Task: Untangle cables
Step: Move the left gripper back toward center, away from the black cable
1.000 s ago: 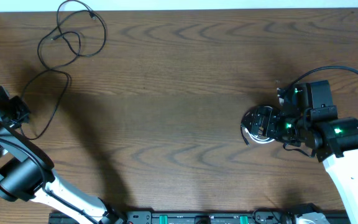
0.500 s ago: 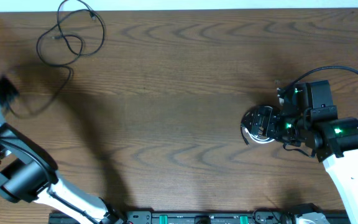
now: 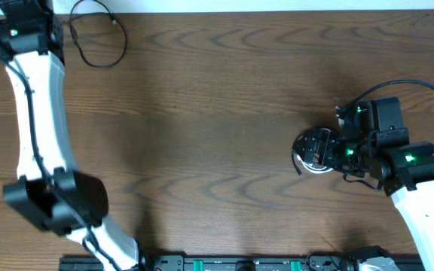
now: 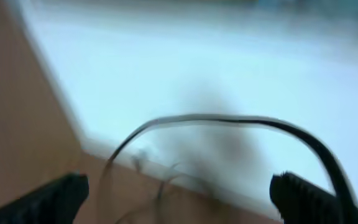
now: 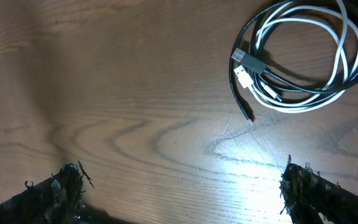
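Coil of cables [image 5: 303, 102] lies under the wide-spread right claw [image 5: 182, 180], likely awaiting separation. Left claw [image 4: 179, 190] is also wide, black cable [image 4: 229, 120] arcing past.

Overhead is evenly lit and sharp except for the blurred left arm. The left wrist view is heavily blurred, perhaps from motion. Glare brightens the table [image 5: 247, 155] in the right wrist view.

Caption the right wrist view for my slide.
Open right gripper hovers over the wooden table, with coiled black and white cables lying ahead.
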You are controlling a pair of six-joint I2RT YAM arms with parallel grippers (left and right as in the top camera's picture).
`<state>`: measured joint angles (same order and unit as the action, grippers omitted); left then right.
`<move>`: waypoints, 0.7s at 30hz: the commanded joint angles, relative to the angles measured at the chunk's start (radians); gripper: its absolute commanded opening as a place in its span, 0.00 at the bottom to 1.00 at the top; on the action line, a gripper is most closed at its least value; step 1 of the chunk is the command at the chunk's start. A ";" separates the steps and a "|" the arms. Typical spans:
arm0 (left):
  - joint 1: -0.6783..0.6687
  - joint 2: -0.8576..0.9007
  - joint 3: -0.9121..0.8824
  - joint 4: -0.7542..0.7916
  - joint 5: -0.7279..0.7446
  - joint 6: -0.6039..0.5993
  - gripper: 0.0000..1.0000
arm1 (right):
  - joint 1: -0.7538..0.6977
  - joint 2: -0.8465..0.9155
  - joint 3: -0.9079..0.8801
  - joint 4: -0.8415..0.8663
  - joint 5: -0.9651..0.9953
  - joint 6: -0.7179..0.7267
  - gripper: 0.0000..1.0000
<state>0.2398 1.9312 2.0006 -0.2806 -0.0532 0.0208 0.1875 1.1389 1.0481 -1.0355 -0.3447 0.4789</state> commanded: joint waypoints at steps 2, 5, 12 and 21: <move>0.061 0.225 -0.042 -0.224 -0.063 -0.019 0.98 | 0.003 0.000 0.009 -0.002 -0.005 -0.002 1.00; 0.069 0.293 -0.042 -0.309 -0.064 -0.018 0.98 | 0.003 0.000 0.009 -0.002 -0.005 -0.002 0.99; 0.068 0.285 -0.041 -0.316 -0.063 -0.019 0.99 | 0.003 0.000 0.009 -0.002 -0.005 -0.002 0.99; 0.070 0.097 -0.040 -0.281 0.023 -0.088 0.99 | 0.003 0.000 0.009 -0.001 -0.005 -0.002 0.99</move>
<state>0.3084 2.1204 1.9278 -0.5629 -0.0986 -0.0048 0.1875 1.1389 1.0481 -1.0359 -0.3447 0.4789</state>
